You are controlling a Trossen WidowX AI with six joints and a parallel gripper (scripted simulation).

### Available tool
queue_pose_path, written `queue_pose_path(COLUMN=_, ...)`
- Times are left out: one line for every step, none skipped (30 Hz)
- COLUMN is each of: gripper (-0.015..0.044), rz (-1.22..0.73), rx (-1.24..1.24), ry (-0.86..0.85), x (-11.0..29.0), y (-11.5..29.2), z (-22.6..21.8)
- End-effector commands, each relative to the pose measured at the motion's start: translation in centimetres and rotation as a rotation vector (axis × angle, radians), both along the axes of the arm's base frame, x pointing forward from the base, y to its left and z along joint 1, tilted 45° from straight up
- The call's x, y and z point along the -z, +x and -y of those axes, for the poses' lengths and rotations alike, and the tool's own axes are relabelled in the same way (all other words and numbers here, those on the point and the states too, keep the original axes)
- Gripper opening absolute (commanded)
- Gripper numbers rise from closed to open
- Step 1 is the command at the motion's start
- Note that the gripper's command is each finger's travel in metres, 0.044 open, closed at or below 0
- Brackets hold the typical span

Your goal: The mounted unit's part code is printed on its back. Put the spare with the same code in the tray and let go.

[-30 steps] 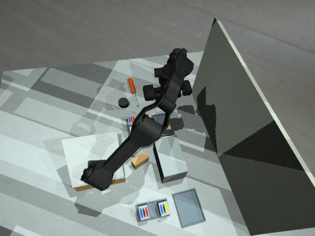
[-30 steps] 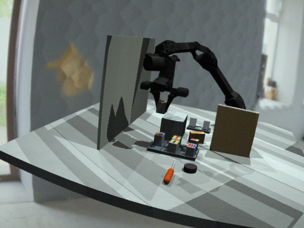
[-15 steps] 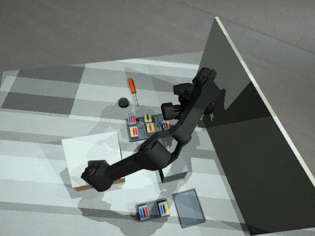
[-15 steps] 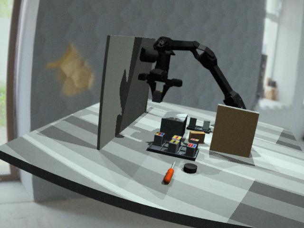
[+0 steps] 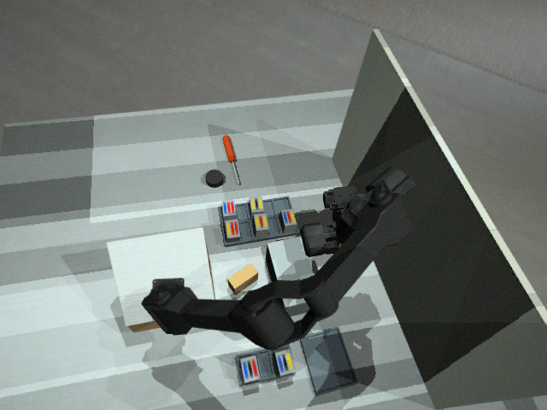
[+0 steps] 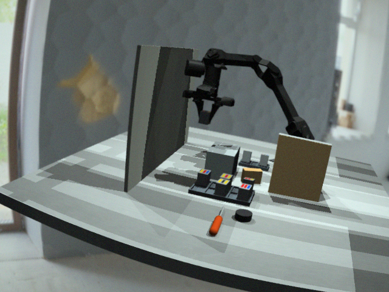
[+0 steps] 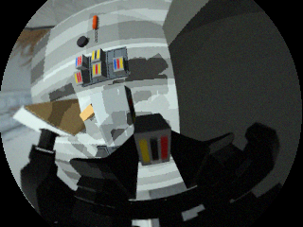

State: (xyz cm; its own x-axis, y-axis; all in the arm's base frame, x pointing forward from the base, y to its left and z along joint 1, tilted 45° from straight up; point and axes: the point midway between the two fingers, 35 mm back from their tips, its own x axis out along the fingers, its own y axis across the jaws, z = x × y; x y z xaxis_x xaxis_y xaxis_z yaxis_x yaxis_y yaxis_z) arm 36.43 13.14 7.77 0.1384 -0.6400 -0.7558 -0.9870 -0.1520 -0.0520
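Observation:
My gripper (image 5: 319, 242) (image 6: 205, 117) (image 7: 151, 131) is shut on a spare block (image 7: 153, 146) (image 6: 205, 117) whose label shows yellow, black and red stripes. It hangs high over the table, above a grey cube (image 5: 282, 258) (image 6: 221, 160) and close to the tall panel. In the top view the hand hides the block. The dark spare rack (image 5: 279, 205) (image 6: 200, 191) holds several labelled spares (image 5: 261, 221). The dark flat tray (image 5: 329, 360) lies at the near right. Beside it a small holder (image 5: 266, 366) carries two labelled units, one (image 5: 249, 366) blue-black-red and one (image 5: 284, 361) blue-yellow.
A tall grey panel (image 5: 402, 169) (image 6: 157, 119) stands just beside the gripper. A brown box (image 5: 154, 265) (image 6: 298, 166) with a white top stands by the arm's base. A small tan block (image 5: 243, 278) (image 6: 252, 174), an orange screwdriver (image 5: 229, 154) (image 6: 216, 224) and a black puck (image 5: 214, 178) (image 6: 243, 215) lie on the table.

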Motion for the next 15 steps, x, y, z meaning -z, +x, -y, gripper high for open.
queue_pose_path(gripper=0.0000, rz=-0.003, rx=-0.004, ry=-0.010, x=-1.8, y=0.2, z=2.2)
queue_pose_path(gripper=0.0000, rz=-0.003, rx=-0.004, ry=-0.012, x=-2.3, y=0.2, z=2.8)
queue_pose_path(gripper=0.0000, rz=-0.003, rx=-0.004, ry=-0.014, x=-2.8, y=0.3, z=3.4)
queue_pose_path(gripper=0.0000, rz=-0.003, rx=-0.003, ry=-0.016, x=-3.3, y=0.2, z=4.0)
queue_pose_path(gripper=0.0000, rz=-0.003, rx=-0.003, ry=-0.018, x=-3.8, y=0.2, z=4.6)
queue_pose_path(gripper=0.0000, rz=-0.003, rx=-0.003, ry=-0.020, x=-4.3, y=0.2, z=5.2)
queue_pose_path(gripper=0.0000, rz=-0.003, rx=-0.002, ry=-0.022, x=-4.8, y=0.1, z=5.8)
queue_pose_path(gripper=0.0000, rz=-0.003, rx=-0.002, ry=-0.025, x=-5.3, y=0.1, z=6.4)
queue_pose_path(gripper=0.0000, rz=-0.003, rx=-0.001, ry=-0.027, x=-5.8, y=0.0, z=7.0)
queue_pose_path(gripper=0.0000, rz=-0.003, rx=0.000, ry=-0.030, x=-6.2, y=-0.1, z=7.6)
queue_pose_path(gripper=0.0000, rz=-0.003, rx=0.000, ry=-0.033, x=-6.7, y=-0.2, z=8.2)
queue_pose_path(gripper=0.0000, rz=-0.003, rx=0.001, ry=-0.036, x=-7.2, y=-0.4, z=8.8)
queue_pose_path(gripper=0.0000, rz=-0.004, rx=0.002, ry=-0.039, x=-7.6, y=-0.5, z=9.4)
queue_pose_path(gripper=0.0000, rz=-0.004, rx=0.003, ry=-0.042, x=-8.1, y=-0.7, z=10.0)
queue_pose_path(gripper=0.0000, rz=-0.004, rx=0.004, ry=-0.046, x=-8.5, y=-0.8, z=10.6)
